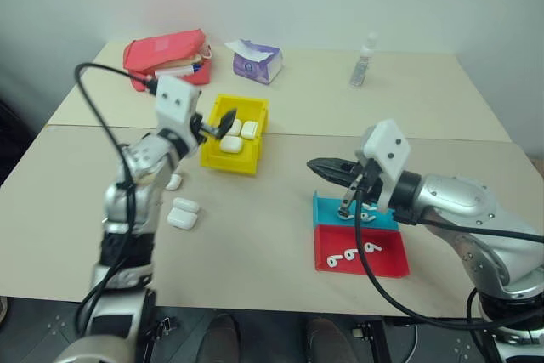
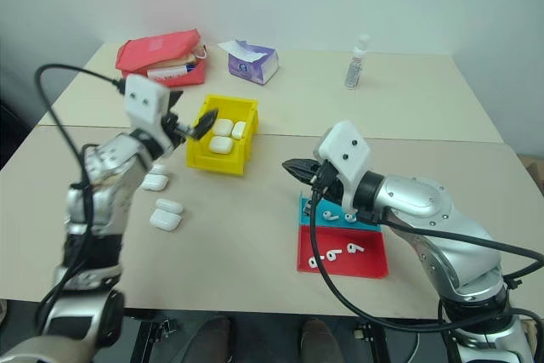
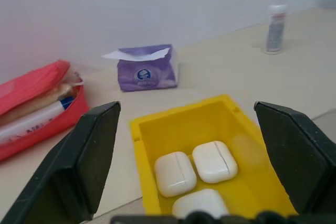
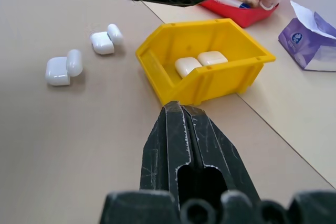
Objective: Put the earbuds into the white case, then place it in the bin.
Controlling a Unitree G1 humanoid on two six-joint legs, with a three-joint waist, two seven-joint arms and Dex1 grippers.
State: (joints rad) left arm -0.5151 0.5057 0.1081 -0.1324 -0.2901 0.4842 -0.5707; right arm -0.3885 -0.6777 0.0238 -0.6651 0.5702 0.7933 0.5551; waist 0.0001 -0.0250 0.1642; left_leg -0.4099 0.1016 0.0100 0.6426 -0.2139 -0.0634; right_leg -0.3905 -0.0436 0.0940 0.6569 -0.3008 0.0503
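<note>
My left gripper (image 3: 189, 166) spreads its flat black fingers wide, empty, just before the glossy yellow bin (image 3: 239, 124) holding three rounded white cases (image 3: 214, 161). My right gripper (image 4: 189, 129) is pressed together, empty.

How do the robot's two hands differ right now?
The left hand has its fingers spread wide with nothing between them; the right hand has its fingers pressed together, also empty. The left hand hovers by the yellow bin; the right hand hangs above the teal tray. Both have two black fingers.
</note>
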